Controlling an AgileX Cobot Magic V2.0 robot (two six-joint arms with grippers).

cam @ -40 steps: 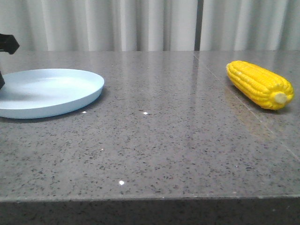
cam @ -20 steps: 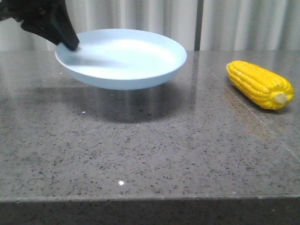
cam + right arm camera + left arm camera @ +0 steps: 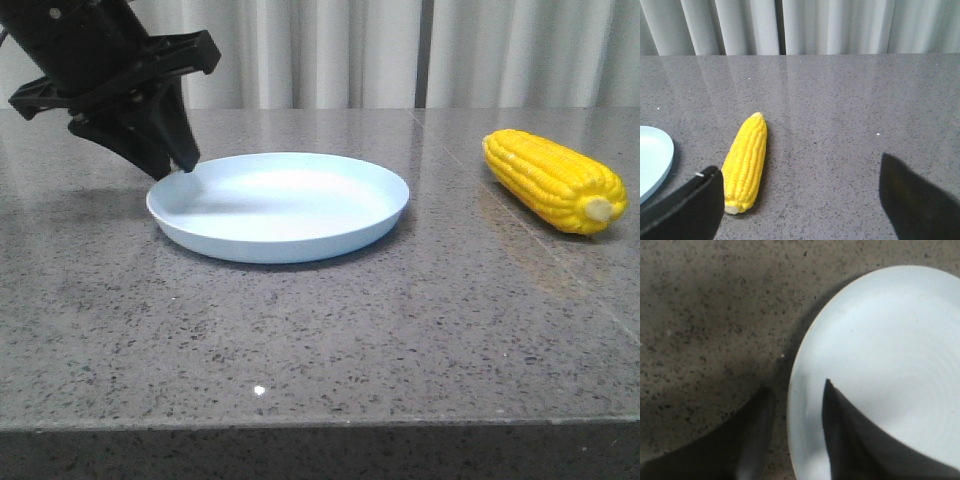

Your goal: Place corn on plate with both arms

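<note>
speckled grey tabletop (image 3: 330, 330) — left claw (image 3: 178, 160) opening at plate (image 3: 290, 205) rim; right claw (image 3: 800, 200) apart, fingertips cropped, corn (image 3: 555, 180) untouched near right edge.

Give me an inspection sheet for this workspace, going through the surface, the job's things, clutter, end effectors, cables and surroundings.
Surface: grey speckled stone table, glossy, with a seam running under the corn.
Plate: pale blue, resting flat on the table left of centre, nothing on it.
Corn: yellow cob lying on the table at the right, apart from the plate, pale stub end toward the camera.
Clutter: nothing seen.
Left end effector: straddles the plate's left rim, one finger over the inside and one outside; it is opening, not gripping.
Right end effector: open, fingers wide apart, short of the corn and not touching it.
Cables: nothing seen.
Surroundings: pale pleated curtain behind the table.
</note>
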